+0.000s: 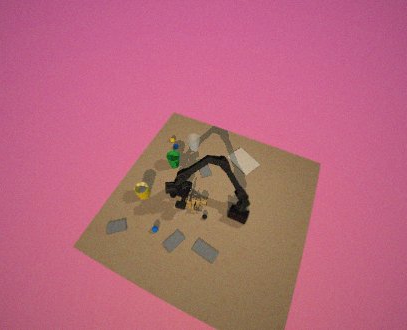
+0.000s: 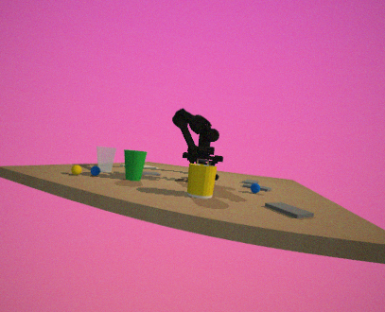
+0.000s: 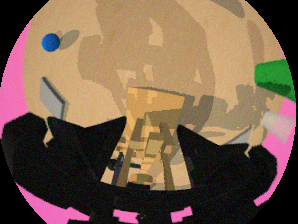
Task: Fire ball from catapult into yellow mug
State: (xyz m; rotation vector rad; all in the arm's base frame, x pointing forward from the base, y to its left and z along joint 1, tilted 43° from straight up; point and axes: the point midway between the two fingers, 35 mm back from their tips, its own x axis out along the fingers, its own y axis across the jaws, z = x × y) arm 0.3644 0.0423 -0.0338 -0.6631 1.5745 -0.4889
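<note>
The wooden catapult [image 1: 198, 204] [image 3: 150, 100] stands in front of the arm's base. My gripper [image 3: 152, 123] points down over it, fingers apart on either side of its frame; I see no thing gripped between them. The yellow mug [image 1: 142, 191] [image 2: 201, 181] stands upright, left of the catapult in the top view; in the exterior view it hides most of the catapult. A small dark ball-like thing [image 1: 204, 216] [image 2: 217, 177] is beside the catapult. Whether a ball sits in the catapult's cup cannot be told.
A blue ball [image 1: 155, 229] [image 2: 254, 188] [image 3: 50, 42] lies near grey slabs [image 1: 174, 240] [image 2: 288, 210]. A green cup [image 1: 173, 159] [image 2: 135, 165] [image 3: 277, 75], a whitish cup [image 1: 193, 142] [image 2: 106, 160], a second blue ball [image 1: 176, 146] [image 2: 95, 170] and a yellow ball [image 1: 172, 140] [image 2: 77, 169] stand farther off.
</note>
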